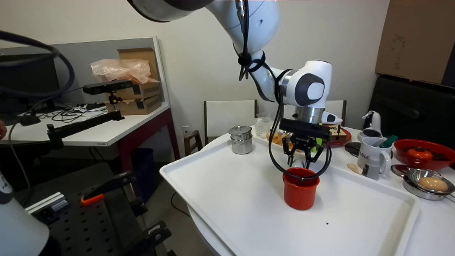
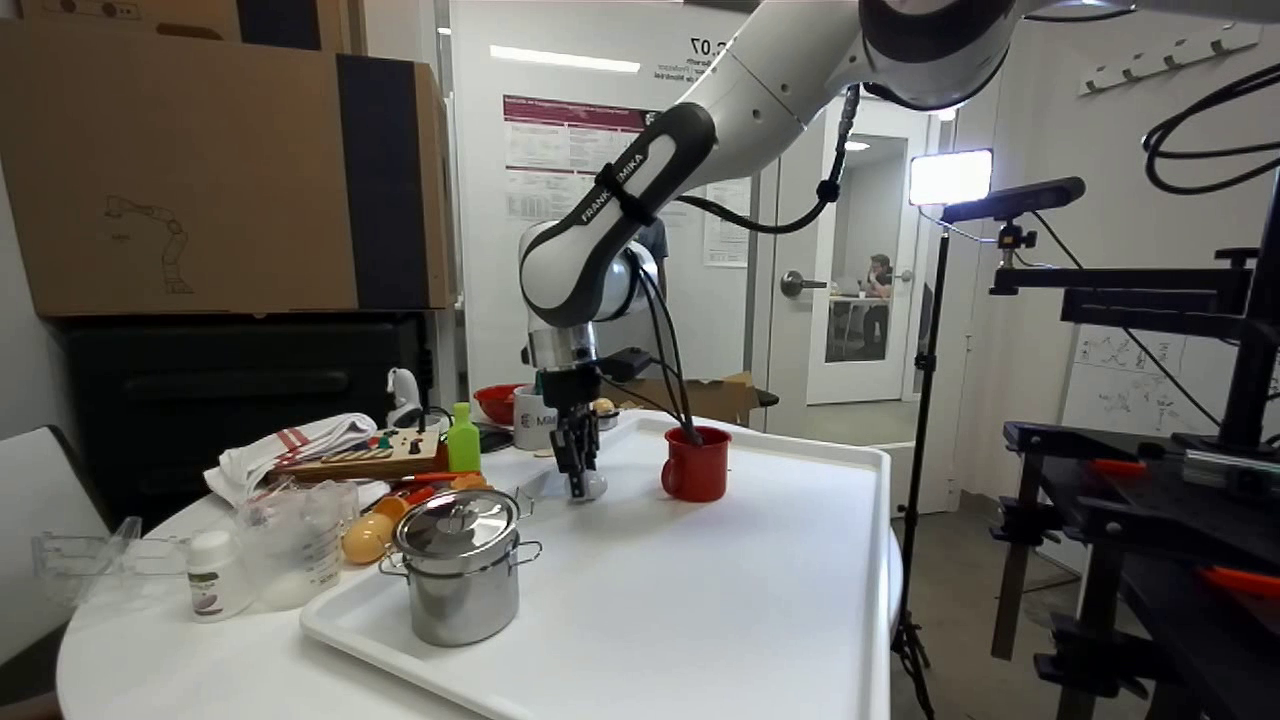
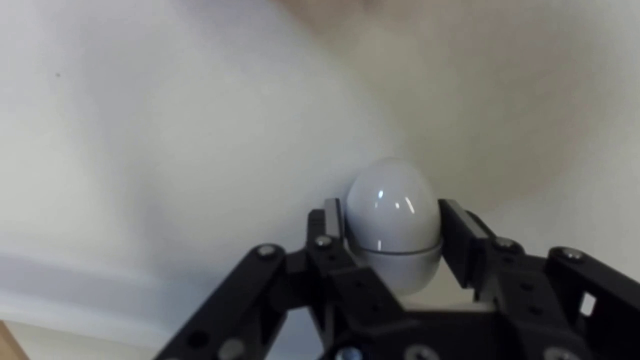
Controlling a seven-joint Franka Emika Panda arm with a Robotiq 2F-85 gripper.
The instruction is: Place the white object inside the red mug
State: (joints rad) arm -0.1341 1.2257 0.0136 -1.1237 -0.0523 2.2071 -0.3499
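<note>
The white object [image 3: 395, 215] is a glossy, egg-shaped item with a dark seam. It sits between the black fingers of my gripper [image 3: 392, 225] in the wrist view, with the pads against both sides. It also shows low at the fingertips in both exterior views [image 1: 298, 163] [image 2: 594, 486], at or just above the tray; I cannot tell if it touches. The red mug [image 1: 300, 195] stands upright on the white tray, apart from my gripper. It also shows in an exterior view [image 2: 697, 470], its handle towards the gripper. The mug's inside is mostly hidden.
The arm's black cable [image 1: 272, 142] loops down in front of the red mug's rim. A lidded steel pot [image 2: 465, 590] stands at a tray corner. Beyond the tray rim are a white mug [image 1: 373, 156], a red bowl [image 1: 426, 153], a green bottle [image 2: 463, 440] and a measuring jug [image 2: 295, 550].
</note>
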